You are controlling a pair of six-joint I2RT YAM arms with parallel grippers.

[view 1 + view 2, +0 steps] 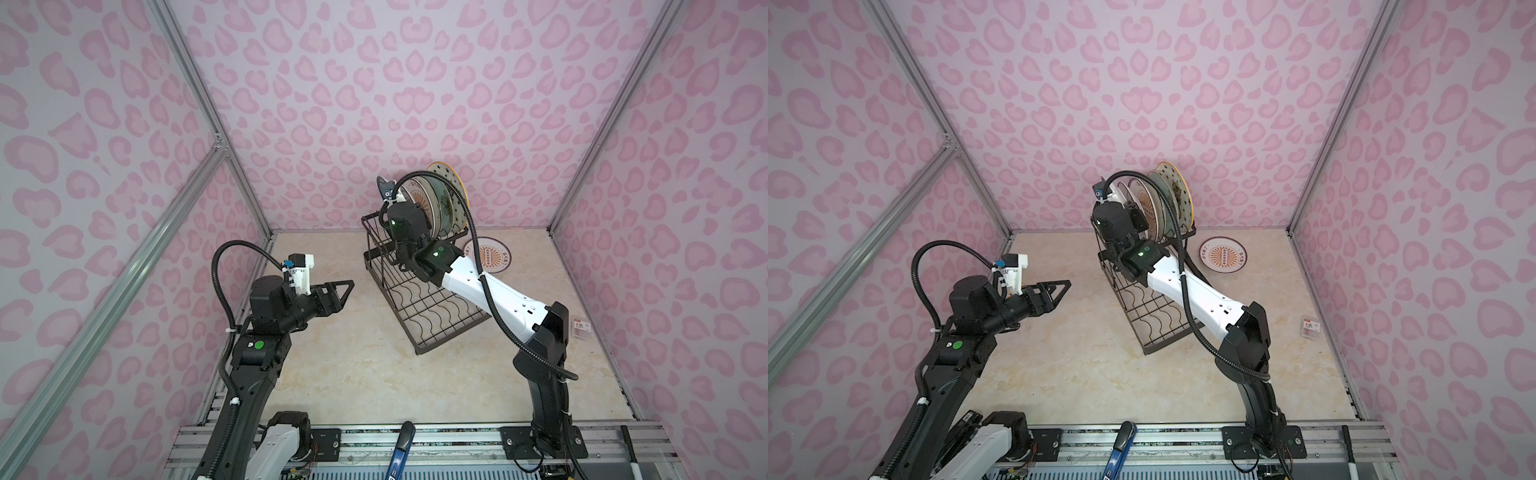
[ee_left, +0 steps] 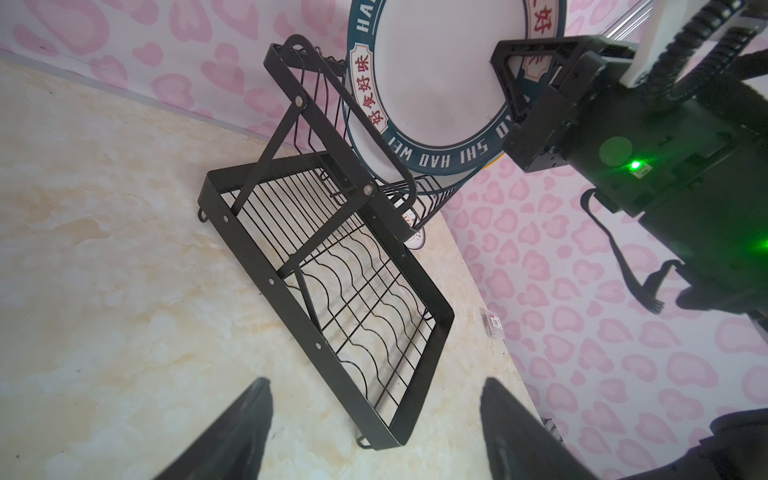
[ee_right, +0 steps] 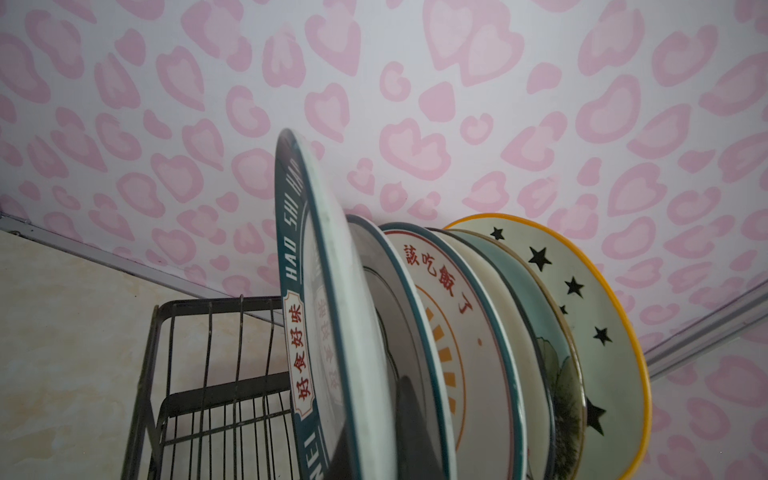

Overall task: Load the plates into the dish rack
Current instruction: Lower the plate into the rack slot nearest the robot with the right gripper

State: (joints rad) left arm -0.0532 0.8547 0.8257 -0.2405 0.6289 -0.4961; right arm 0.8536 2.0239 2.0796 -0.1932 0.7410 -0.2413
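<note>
A: In both top views, where is the dish rack [image 1: 428, 307]?
B: On the marble-look table [image 1: 353, 374], toward the back wall. Plates stand on edge in its raised basket, the starred yellow-rimmed plate [image 1: 448, 170] rearmost. An orange sunburst plate [image 1: 492, 255] lies flat on the table just beside the rack.
A: And the arms?
B: The left gripper [image 1: 350, 285] hangs in the air, well apart from the rack and holding nothing. The right gripper is up at the plates, hidden behind its own wrist.
A: Left wrist view?
B: The left fingers [image 2: 241, 428] are spread wide and empty, well apart from the wavy lower tray. The right gripper [image 2: 505, 70] is clamped on the rim of the lettered plate [image 2: 432, 75], whose lower edge dips behind the basket frame.
A: Right wrist view?
B: The lettered plate [image 3: 293, 266] stands tilted, nearest the camera, beside the row of racked plates. I cannot tell whether it sits in a slot
</note>
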